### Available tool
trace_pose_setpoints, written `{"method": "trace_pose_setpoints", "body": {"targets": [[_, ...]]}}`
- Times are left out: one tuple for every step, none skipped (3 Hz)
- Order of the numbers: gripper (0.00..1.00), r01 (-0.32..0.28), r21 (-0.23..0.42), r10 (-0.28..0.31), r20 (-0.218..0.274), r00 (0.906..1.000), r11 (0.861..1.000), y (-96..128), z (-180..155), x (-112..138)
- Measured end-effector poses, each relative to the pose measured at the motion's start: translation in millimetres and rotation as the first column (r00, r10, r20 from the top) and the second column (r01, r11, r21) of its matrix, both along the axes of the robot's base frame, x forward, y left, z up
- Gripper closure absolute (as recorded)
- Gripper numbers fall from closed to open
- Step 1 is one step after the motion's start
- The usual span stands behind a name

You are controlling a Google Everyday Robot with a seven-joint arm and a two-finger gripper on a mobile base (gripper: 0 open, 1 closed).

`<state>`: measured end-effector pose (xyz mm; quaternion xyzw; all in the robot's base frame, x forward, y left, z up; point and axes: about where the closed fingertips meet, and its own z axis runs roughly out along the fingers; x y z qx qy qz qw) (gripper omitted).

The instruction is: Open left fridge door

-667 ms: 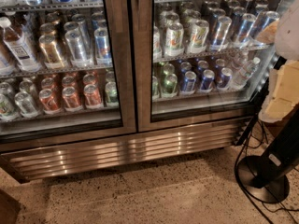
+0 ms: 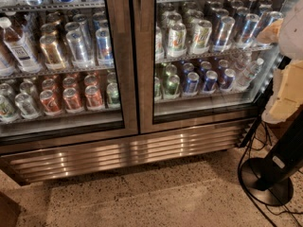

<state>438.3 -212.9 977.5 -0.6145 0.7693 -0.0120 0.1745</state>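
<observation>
the left fridge door (image 2: 61,60) sits shut, well left of the hand (image 2: 280,32), a pale shape whose state i cannot tell. reach stage, i judge; next it must cross over, catch the door's edge and pull.

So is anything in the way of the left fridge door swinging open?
Nothing visible stands right before the left fridge door. A dark shape sits at the picture's bottom-left corner. The black stand is over by the other door. The tool is partly in view at the right edge.
</observation>
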Motion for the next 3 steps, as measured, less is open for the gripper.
{"method": "trace_pose_setpoints", "body": {"targets": [[0.0, -0.061, 0.123, 0.06, 0.013, 0.9981, 0.991, -14, -4, 8], [0.0, -0.151, 0.185, 0.147, 0.038, 0.9884, 0.971, 1, -4, 11], [0.0, -0.161, 0.191, 0.159, 0.026, 0.9869, 0.968, 1, -5, 12]]}}
